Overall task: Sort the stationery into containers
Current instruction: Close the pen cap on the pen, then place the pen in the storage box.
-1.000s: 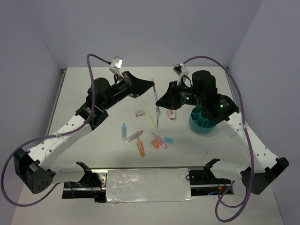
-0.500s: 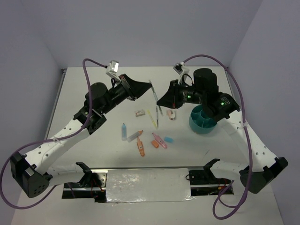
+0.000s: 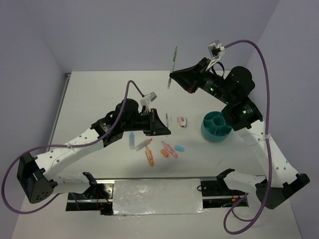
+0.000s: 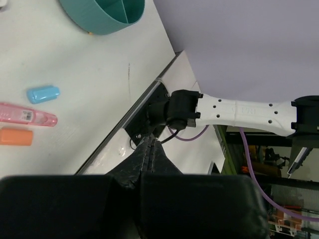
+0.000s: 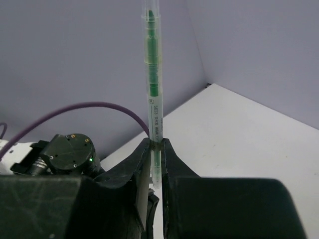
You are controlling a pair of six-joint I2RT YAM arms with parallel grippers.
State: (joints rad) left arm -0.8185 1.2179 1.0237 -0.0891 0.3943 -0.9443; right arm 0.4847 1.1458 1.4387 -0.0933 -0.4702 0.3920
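Observation:
My right gripper (image 3: 172, 78) is raised high above the back of the table, shut on a clear pen with a green core (image 3: 173, 66). The pen stands upright between the fingers in the right wrist view (image 5: 153, 89). My left gripper (image 3: 168, 132) is shut and empty, well above the middle of the table. In front of it lie a light blue tube (image 3: 131, 140), two orange highlighters (image 3: 144, 144), a pink highlighter (image 3: 169, 149) and a small blue eraser (image 3: 179, 148). A pink-white eraser (image 3: 182, 121) lies left of the teal divided cup (image 3: 216, 127).
The left wrist view shows the cup's wall (image 4: 102, 20), the blue eraser (image 4: 43, 93), the pink highlighter (image 4: 25, 115) and the table's near edge with the right arm's base (image 4: 179, 107). The left forearm covers part of the table's middle.
My right gripper has risen up and back with the pen. My left arm has swung from the back left down to the table's middle, now covering the yellow pen and one eraser.

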